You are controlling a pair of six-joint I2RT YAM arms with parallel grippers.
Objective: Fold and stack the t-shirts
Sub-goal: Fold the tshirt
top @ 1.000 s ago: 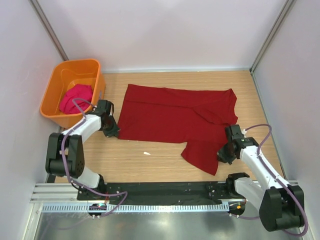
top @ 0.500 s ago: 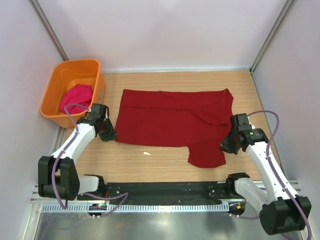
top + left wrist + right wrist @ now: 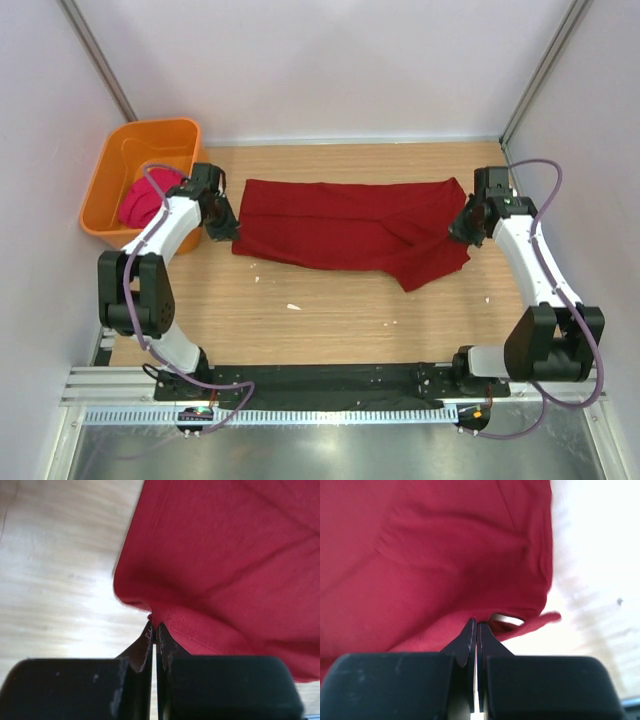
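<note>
- Clearly, the left fingers [image 3: 145, 647] are pressed together on a stitched hem corner of the crimson t-shirt [image 3: 340, 225], with only a small bite of cloth between their tips.
- Likewise, the right fingers [image 3: 467, 640] are pinched shut on a hem edge at the shirt's other end, where a small loop of fabric gapes just beside the tips.
- Between the two grips the shirt lies as a long band across the far half of the counter [image 3: 350, 310]. A loose flap sags toward the near side close to the right grip.
- To fold well, I would move both wrists at the same pace and height, so the held edge stays straight and lightly taut.
- That edge should be laid along the far edge of the shirt and lowered onto the cloth before either grip lets go. Otherwise the fold may spring back.
- The sagging flap probably needs tucking or smoothing afterwards.
- The pink t-shirt [image 3: 148, 198] lies bunched in the orange tub [image 3: 155, 124], just beside the left arm, and is not yet folded.
</note>
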